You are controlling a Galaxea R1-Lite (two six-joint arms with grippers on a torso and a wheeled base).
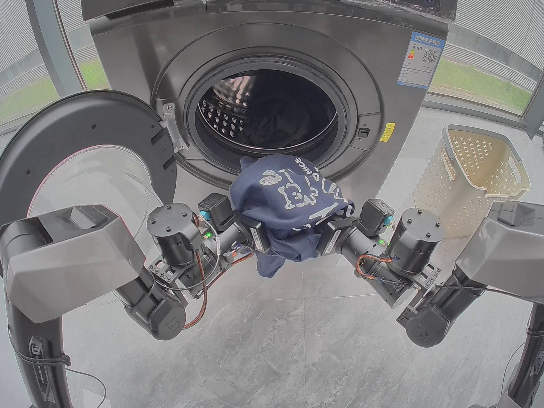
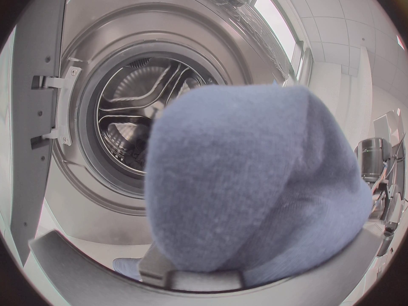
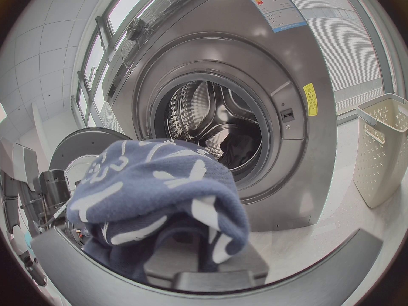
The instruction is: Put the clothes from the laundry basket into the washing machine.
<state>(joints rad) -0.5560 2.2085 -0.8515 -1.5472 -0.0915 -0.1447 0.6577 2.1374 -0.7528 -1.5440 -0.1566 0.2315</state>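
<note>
**Navy garment held at the washer mouth**

A navy garment point(image 1: 292, 196) with white print hangs between the left gripper point(image 1: 258, 236) and the right gripper point(image 1: 331, 236), bunched over both. The cloth covers each gripper, but both are nearly closed. The garment sits just in front of the lower rim of the washing machine point(image 1: 374, 58) opening, outside the drum point(image 1: 226, 114). Dark clothing point(image 1: 283, 120) lies inside the drum. The door point(image 1: 85, 143) stands swung wide to the robot's left. The laundry basket point(image 1: 476, 177) stands on the floor point(image 1: 283, 341) to the robot's right, near the machine.
</note>
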